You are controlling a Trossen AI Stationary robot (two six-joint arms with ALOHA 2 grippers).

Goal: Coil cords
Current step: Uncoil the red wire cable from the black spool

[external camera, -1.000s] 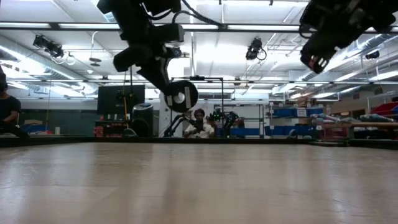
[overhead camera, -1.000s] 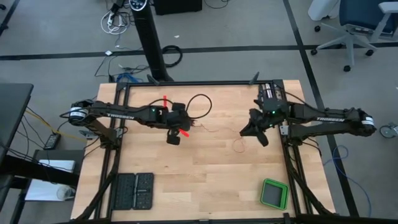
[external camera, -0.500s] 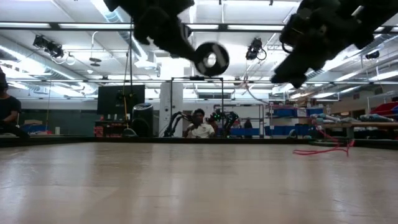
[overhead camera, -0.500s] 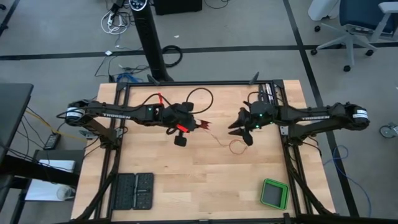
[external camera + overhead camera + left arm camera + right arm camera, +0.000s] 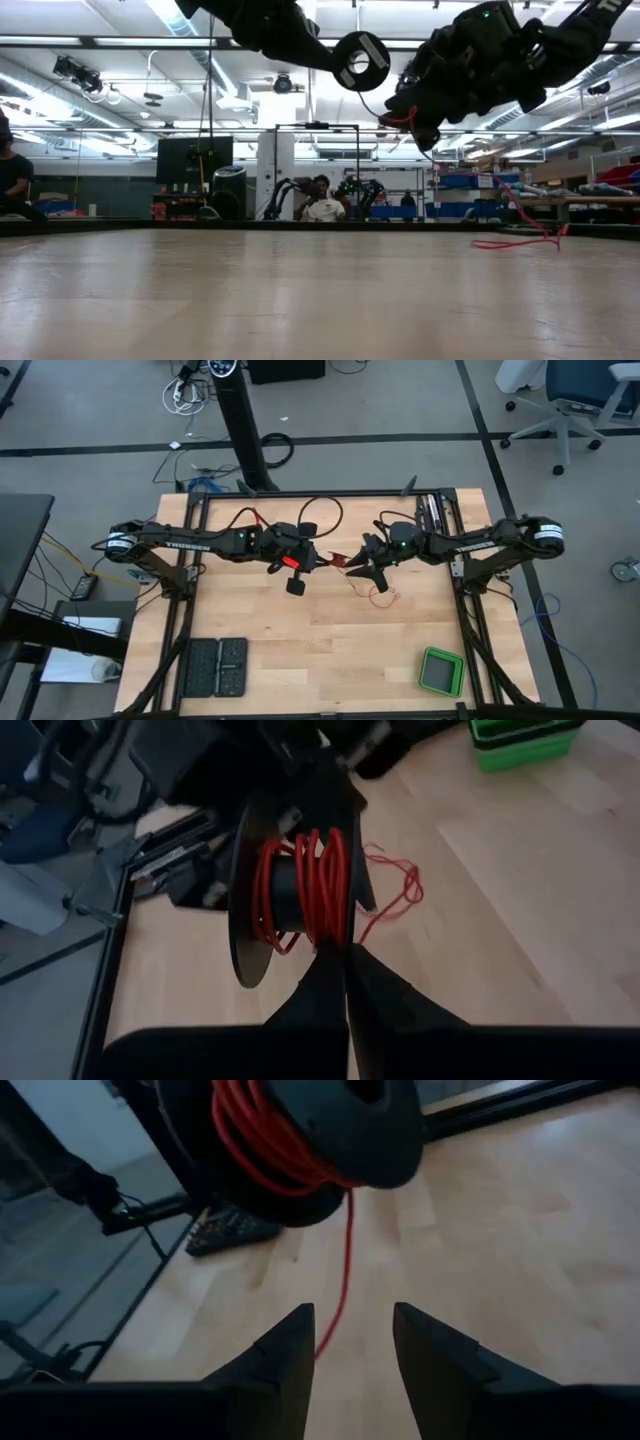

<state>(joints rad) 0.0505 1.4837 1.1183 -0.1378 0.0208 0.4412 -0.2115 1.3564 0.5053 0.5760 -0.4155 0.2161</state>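
A black spool (image 5: pixel 300 880) wound with the thin red-orange cord (image 5: pixel 315 870) is held up over the table's middle (image 5: pixel 294 572); in the low view its round flange (image 5: pixel 360 60) faces the camera. My left gripper (image 5: pixel 340 965) is shut on it. The cord's loose end lies in a slack tangle on the wood (image 5: pixel 385 595) (image 5: pixel 400 890). My right gripper (image 5: pixel 350 1340) is open just right of the spool (image 5: pixel 358 565). A strand of cord (image 5: pixel 345 1250) hangs from the spool (image 5: pixel 310 1130) ahead of the gap between its fingers, touching neither finger as far as shows. My left gripper pinches the rim of one spool flange (image 5: pixel 347 925) between its two shut fingers. The fingers come slanting down from the table's left side. The spool is lifted clear of the table, with its axle lying level.
A green box (image 5: pixel 440 670) sits near the table's front right. A flat black tray (image 5: pixel 218 665) lies at the front left. Black frame rails (image 5: pixel 300 496) run along the table's edges. People sit in the room beyond (image 5: pixel 322 205).
My right gripper has gone toward the table's left, up close to the spool. My left gripper has gone a little toward the table's right and has raised the spool. The loose cord has stayed in about the same spot on the table.
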